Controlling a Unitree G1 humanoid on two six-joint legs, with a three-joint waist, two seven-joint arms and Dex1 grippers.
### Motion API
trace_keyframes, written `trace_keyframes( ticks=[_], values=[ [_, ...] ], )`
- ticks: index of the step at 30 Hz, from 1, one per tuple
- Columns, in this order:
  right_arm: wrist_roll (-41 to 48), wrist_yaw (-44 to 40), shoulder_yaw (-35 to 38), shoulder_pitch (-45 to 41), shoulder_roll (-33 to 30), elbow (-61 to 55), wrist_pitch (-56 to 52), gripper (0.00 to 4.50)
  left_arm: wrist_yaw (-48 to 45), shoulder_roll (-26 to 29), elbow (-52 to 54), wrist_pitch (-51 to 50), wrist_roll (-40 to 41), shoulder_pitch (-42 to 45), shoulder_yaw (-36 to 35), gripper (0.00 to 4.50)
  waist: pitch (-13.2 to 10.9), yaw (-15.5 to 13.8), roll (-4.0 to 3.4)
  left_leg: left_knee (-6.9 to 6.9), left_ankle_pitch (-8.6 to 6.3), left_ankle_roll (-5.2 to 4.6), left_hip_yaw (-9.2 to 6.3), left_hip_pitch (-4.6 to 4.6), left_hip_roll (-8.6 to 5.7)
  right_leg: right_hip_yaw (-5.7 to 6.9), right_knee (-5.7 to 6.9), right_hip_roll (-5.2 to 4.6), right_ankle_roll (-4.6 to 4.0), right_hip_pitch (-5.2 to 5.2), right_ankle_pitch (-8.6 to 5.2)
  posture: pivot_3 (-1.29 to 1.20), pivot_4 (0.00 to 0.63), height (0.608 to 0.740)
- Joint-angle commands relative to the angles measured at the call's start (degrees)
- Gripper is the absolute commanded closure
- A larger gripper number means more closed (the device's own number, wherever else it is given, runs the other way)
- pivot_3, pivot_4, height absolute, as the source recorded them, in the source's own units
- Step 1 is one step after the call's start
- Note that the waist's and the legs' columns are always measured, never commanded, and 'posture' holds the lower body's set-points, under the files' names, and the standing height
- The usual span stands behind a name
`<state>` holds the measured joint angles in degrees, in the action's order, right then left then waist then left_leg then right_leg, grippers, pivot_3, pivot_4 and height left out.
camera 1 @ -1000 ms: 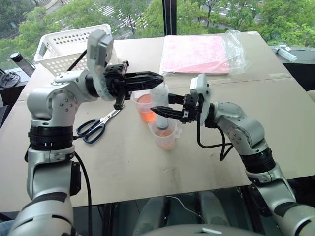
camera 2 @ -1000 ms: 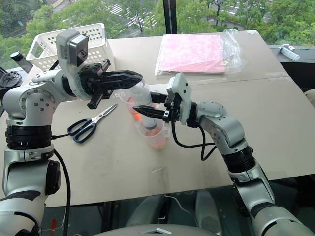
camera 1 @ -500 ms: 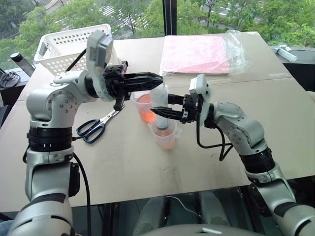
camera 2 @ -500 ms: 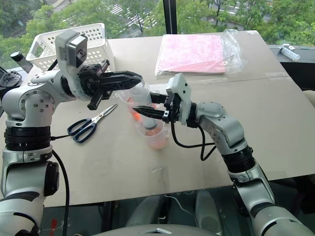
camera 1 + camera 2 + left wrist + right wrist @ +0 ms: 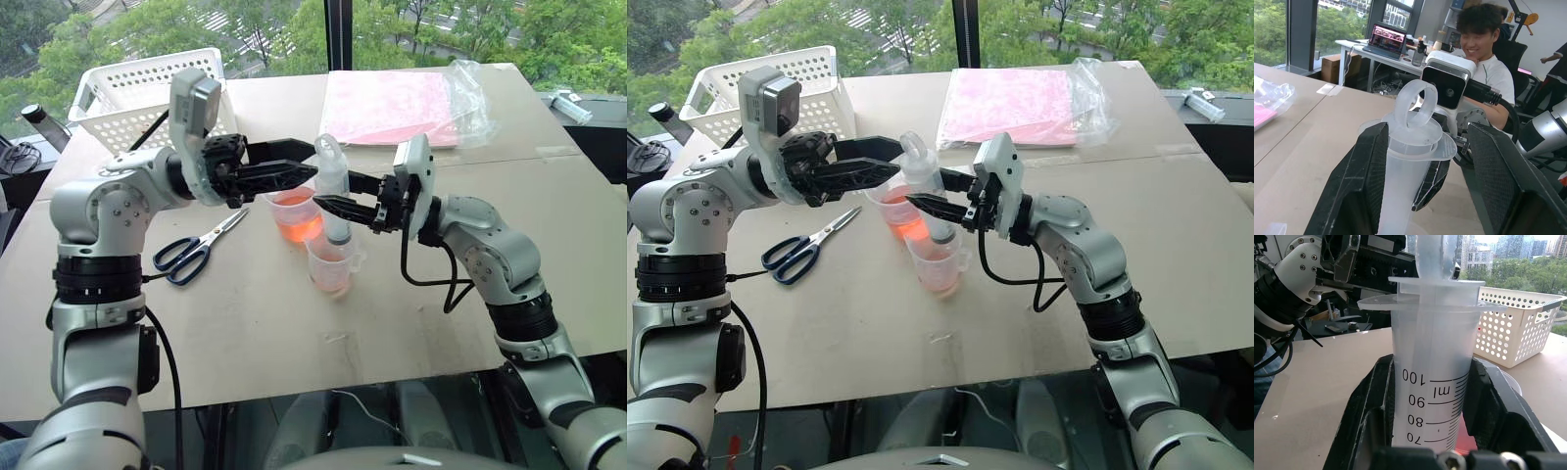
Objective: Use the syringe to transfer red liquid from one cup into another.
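Moved: left end effector (image 5: 294,164) has spread its fingers; a second ago they were pressed together over the plunger top, and now they stand apart on either side of it.
Plunger: white ring end (image 5: 1416,102) sits down against the barrel flange, between the left fingers (image 5: 1364,186), with a gap showing on the right-hand side.
Right end effector: (image 5: 338,204) pinches the syringe (image 5: 333,201) round its barrel, fingers tight against the clear wall just under the top mark, as the right wrist view shows.
Syringe now: upright, tip pointing down into the small cup (image 5: 330,264), which stands nearer than the big cup (image 5: 295,213).
Shift since earlier: syringe and right end effector both sit a little higher and further right in the head views than before; the barrel stands clearer above the small cup.
Red liquid: some in the big cup (image 5: 297,223), some in the bottom of the small cup (image 5: 331,279); I cannot tell whether any remains in the barrel.
Meaning: plunger looks fully pressed, so this load is probably emptied and the left side is letting go.
Next: likely carry the syringe away from the cups to the right side of the table.
Risk: drips from the tip on the way across the tabletop (image 5: 294,333).
Nearby: scissors (image 5: 191,250) left, basket (image 5: 127,93) far left.
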<state>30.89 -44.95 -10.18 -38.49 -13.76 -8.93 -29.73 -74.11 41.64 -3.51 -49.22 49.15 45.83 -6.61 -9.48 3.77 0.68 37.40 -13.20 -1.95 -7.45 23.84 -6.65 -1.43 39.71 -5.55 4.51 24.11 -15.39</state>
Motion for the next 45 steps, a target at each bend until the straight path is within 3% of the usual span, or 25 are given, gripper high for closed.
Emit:
trace_keyframes(
  ticks=[1,11,17,24,30,33,39,45],
  values=[
    [3.2,3.0,5.2,-3.1,2.7,-5.6,2.8,3.02,-1.2,0.2,1.3,-2.8,0.2,-1.3,2.5,1.97,0.0,0.1,0.0,0.0,0.0,0.0,0.0,0.0,0.0,0.0,0.0,0.0,0.0,0.0,0.0,0.0,0.15,0.74],
    [9.0,7.8,5.9,-1.4,6.5,-10.3,-2.2,3.02,0.5,0.7,1.7,-5.4,3.2,0.5,-0.9,1.97,0.0,0.0,0.0,0.0,0.0,0.0,-0.01,0.0,0.0,0.0,0.0,0.0,0.0,0.0,0.0,0.0,0.15,0.74],
    [18.2,12.7,11.7,-2.9,5.5,-13.2,-8.3,3.02,2.8,1.9,0.0,-6.7,5.9,2.3,-5.7,1.97,0.0,0.0,0.0,0.0,0.0,0.0,-0.01,0.0,0.0,0.0,0.01,-0.03,0.0,0.0,0.0,0.0,0.15,0.74],
    [36.9,24.6,22.3,-6.0,-3.2,-15.0,-21.3,3.02,3.6,6.9,-2.1,-6.1,5.3,-0.3,-10.9,1.97,0.0,-0.1,-0.04,-0.07,0.0,0.0,-0.02,0.0,0.02,0.0,-0.05,-0.05,-0.01,0.0,0.0,0.0,0.15,0.74],
    [45.4,28.6,25.0,-3.0,-19.4,-13.8,-32.5,3.02,4.3,10.5,0.4,-6.1,5.5,-7.4,-14.5,1.97,0.0,-0.6,-0.03,-0.13,-0.01,-0.03,0.0,0.0,0.03,-0.06,-0.23,-0.13,-0.02,-0.07,-0.01,0.0,0.15,0.74],
    [40.3,26.9,23.5,0.1,-28.5,-13.6,-36.1,3.02,3.9,13.0,2.8,-3.5,2.3,-13.5,-14.3,1.97,0.0,-0.9,-0.03,-0.14,-0.02,-0.05,-0.02,0.01,0.03,-0.12,-0.35,-0.15,-0.02,-0.15,-0.01,0.0,0.15,0.74],
    [30.9,29.2,15.3,-0.4,-39.5,-8.7,-46.2,3.02,5.9,15.3,7.2,4.2,-6.1,-25.2,-13.5,1.97,0.0,-1.4,-0.04,-0.25,-0.05,-0.11,0.04,0.01,0.1,-0.15,-0.71,-0.16,-0.02,-0.27,0.0,0.0,0.15,0.74],
    [22.9,30.9,12.0,2.1,-39.3,-3.8,-50.9,3.02,8.1,12.7,16.8,7.7,-8.9,-39.4,-13.3,1.97,0.0,-1.8,-0.03,-0.33,-0.16,-0.28,0.14,0.05,0.1,-0.17,-0.95,-0.26,-0.03,-0.3,0.0,0.0,0.15,0.74]
  ],
)
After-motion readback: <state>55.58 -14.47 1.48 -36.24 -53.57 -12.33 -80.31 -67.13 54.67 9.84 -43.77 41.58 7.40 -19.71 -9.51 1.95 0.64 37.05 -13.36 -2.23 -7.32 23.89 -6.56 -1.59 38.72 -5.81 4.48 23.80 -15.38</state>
